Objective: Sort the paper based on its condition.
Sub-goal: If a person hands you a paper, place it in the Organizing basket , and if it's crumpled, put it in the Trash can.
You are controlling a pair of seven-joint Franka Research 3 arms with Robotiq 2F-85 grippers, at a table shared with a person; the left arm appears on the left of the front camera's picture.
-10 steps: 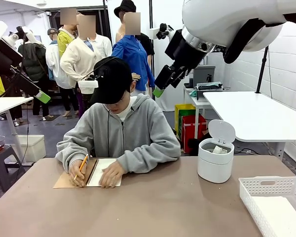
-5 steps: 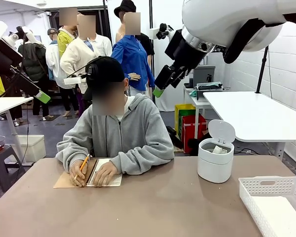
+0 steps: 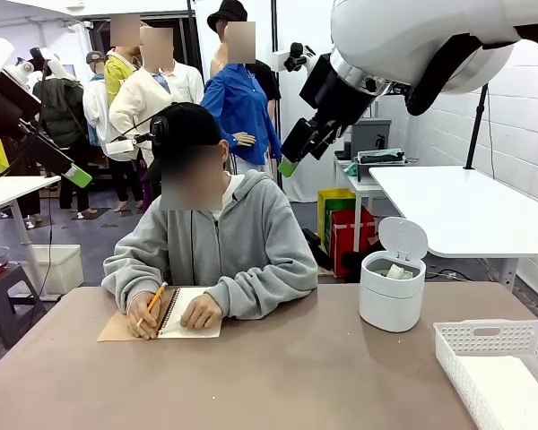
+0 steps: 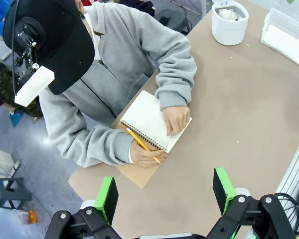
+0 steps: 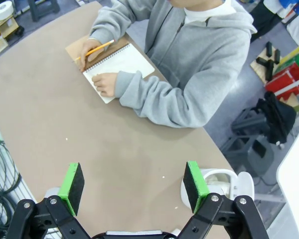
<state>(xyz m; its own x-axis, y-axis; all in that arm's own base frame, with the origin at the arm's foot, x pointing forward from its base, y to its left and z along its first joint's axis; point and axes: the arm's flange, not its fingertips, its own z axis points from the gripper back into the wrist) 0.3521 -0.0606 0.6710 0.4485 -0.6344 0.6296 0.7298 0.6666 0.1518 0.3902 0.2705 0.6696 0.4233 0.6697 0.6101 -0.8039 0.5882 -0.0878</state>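
Observation:
White crumpled paper lies inside a small white bin whose lid stands up; the left wrist view has the same wads in that bin. My left gripper hangs high above the table's left part, open, with nothing between its green pads. My right gripper is also open and empty, high over the table near the bin. In the front view both grippers stay raised: left gripper, right gripper. No loose paper lies on the table.
A person in a grey hoodie sits at the far side, writing with a pencil in a spiral notebook, other hand flat on the page. A white slatted basket sits at the front right corner.
The person has lifted the head from the page and drawn the flat hand slightly back on the notebook. Neither arm has moved.

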